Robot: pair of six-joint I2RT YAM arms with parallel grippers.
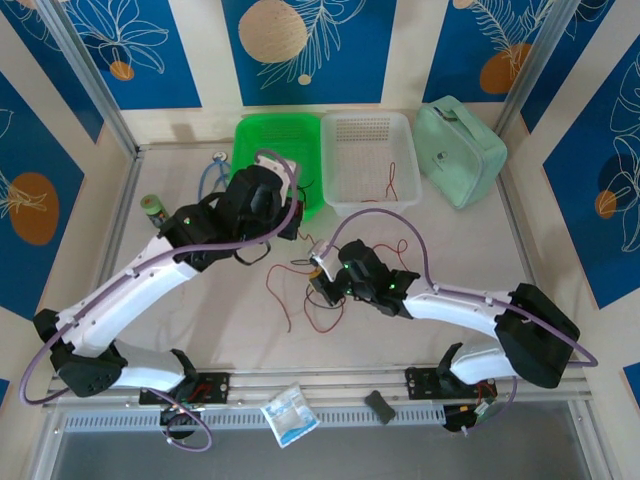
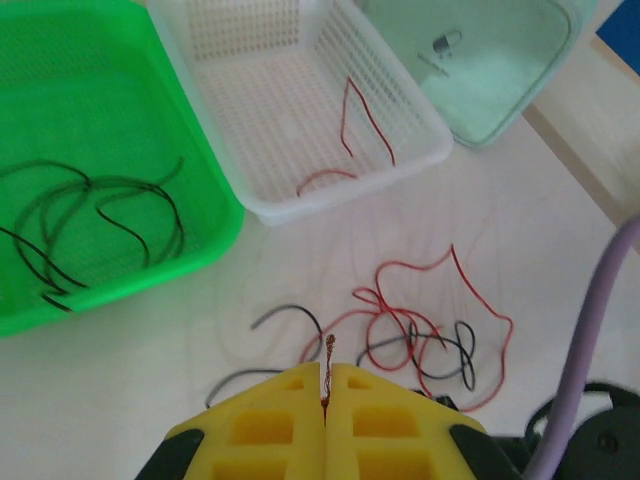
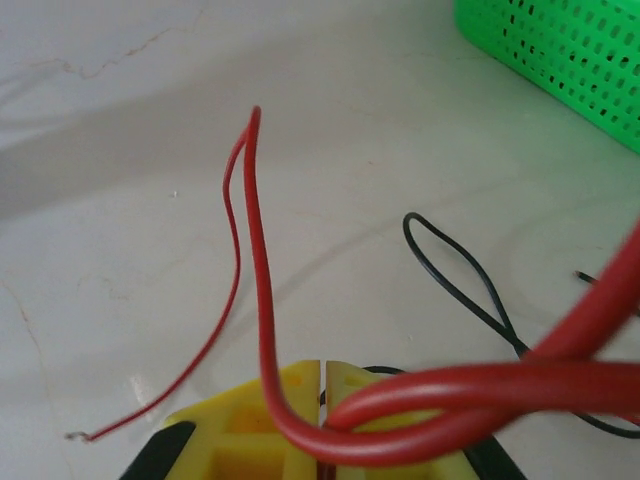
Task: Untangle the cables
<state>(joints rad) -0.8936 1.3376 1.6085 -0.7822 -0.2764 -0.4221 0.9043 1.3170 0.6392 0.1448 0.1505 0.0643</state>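
A tangle of thin red and black wires [image 2: 420, 335] lies on the pale table, seen from above near the middle [image 1: 310, 300]. My left gripper [image 2: 326, 368] is shut on the bare copper end of a red wire [image 2: 327, 348], just short of the tangle. My right gripper [image 3: 323, 366] is shut on a red wire [image 3: 262, 300] that loops across its yellow fingers [image 3: 285, 395] and rises off the table. A thin black wire loop [image 3: 455, 275] lies beyond it. Several black wires [image 2: 100, 220] rest in the green basket, and red wire [image 2: 350, 110] lies in the white basket.
The green basket [image 1: 300, 135] and white basket [image 1: 400, 125] stand side by side at the back, with a mint case [image 1: 460, 150] to their right. A blue stethoscope [image 1: 212, 170] and a green bottle [image 1: 152, 207] sit at the left. A packet [image 1: 290, 415] lies at the near rail.
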